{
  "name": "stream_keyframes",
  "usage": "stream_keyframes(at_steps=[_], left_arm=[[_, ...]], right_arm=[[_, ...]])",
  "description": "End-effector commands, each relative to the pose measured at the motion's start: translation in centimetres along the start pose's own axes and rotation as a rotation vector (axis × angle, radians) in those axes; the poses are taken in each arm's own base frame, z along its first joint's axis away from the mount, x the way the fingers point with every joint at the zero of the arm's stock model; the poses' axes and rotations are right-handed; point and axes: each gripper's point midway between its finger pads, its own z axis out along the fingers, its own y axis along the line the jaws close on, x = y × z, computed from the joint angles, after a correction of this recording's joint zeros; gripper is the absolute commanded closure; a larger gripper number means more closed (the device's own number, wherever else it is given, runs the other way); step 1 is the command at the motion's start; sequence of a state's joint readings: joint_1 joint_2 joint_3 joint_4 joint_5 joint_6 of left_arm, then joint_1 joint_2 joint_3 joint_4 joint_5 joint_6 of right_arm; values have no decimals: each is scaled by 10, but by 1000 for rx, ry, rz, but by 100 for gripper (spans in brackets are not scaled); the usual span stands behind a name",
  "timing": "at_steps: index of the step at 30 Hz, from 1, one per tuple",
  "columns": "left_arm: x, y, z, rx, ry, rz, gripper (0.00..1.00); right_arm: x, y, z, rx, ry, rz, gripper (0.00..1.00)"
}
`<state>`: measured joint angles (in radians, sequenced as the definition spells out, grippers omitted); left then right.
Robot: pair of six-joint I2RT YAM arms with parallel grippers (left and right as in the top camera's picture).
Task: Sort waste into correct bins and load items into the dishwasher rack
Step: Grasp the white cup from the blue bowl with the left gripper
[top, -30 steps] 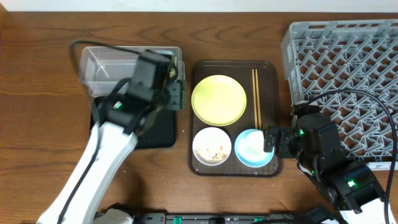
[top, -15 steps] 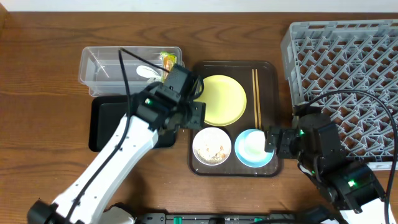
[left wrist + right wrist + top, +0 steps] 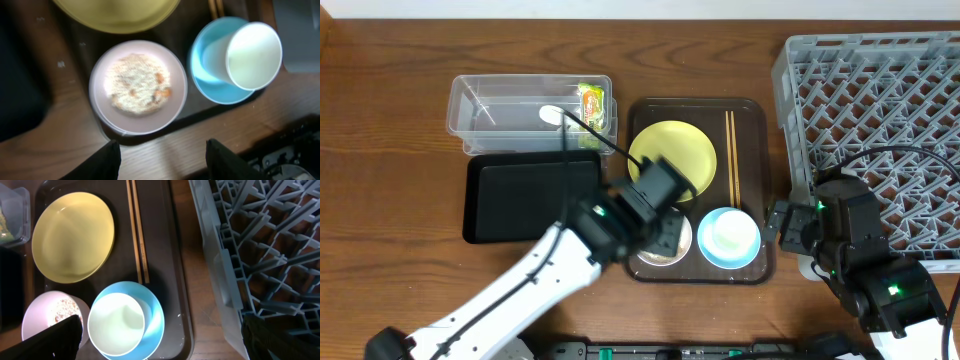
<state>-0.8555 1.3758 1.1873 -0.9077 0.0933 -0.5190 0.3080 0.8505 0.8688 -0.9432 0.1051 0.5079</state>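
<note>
The white bowl (image 3: 137, 87) holds rice-like crumbs (image 3: 135, 90) and sits on the brown serving tray (image 3: 750, 120), beside the light-blue bowl (image 3: 728, 238), which has a white cup (image 3: 254, 54) in it. My left gripper (image 3: 663, 222) hangs open and empty over the white bowl and hides most of it from overhead; it also shows in the left wrist view (image 3: 162, 157). The yellow plate (image 3: 672, 160) and the sticks (image 3: 730, 150) lie on the same tray. The wrapper (image 3: 592, 100) and white scrap (image 3: 552, 114) lie in the clear tub (image 3: 480, 110). My right gripper (image 3: 785, 225) is open between the tray and the grey rack (image 3: 880, 120).
The black tray (image 3: 520, 198) lies in front of the clear tub, left of the serving tray. The rack fills the right side, close to the right arm. Cables trail over the tub's corner and the rack's near edge.
My left arm swung from over the clear tub, right and toward the front, to above the white bowl. The wrapper and scrap now show in the tub. My right gripper drew back slightly right.
</note>
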Motion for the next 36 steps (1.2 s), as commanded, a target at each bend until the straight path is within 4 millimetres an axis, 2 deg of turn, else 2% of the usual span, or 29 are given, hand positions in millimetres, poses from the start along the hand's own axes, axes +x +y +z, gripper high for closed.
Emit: stream_keyframes(at_steps=[1,5,8,10,12,17,20,25,30,32,36], left_arm=[[19,-1,31,-54,32,0,43],[37,-12,65,-64,80,58,43],[42,-20,80,-66,97,86,43],[40,-24,82,-57,90,91,45],[34,-28,76,-45,72,74,47],[-8,-47,48,76,-68,2,47],[-25,-63,46,164,-113,-18,47],[-27,-63,68,159,-85,-72,47],[-20,-83,91,248,-7,-67,47],[-18,-83,99,244,6,-67,48],[-12,-78,115,214,42,-71,59]], right_arm=[[-6,-2,-4,1,-13,30,1],[-4,-3,-4,7,-4,28,1],[-3,-3,-4,9,-1,28,1],[-3,-3,-4,9,0,28,1],[-2,-4,-4,10,3,28,1],[-1,-5,-4,14,8,40,1],[-1,-10,-4,28,10,103,1],[1,-24,-4,68,23,155,1],[5,-28,-4,68,52,186,1],[6,-28,-4,61,58,191,1],[7,-25,-4,48,65,191,1]])
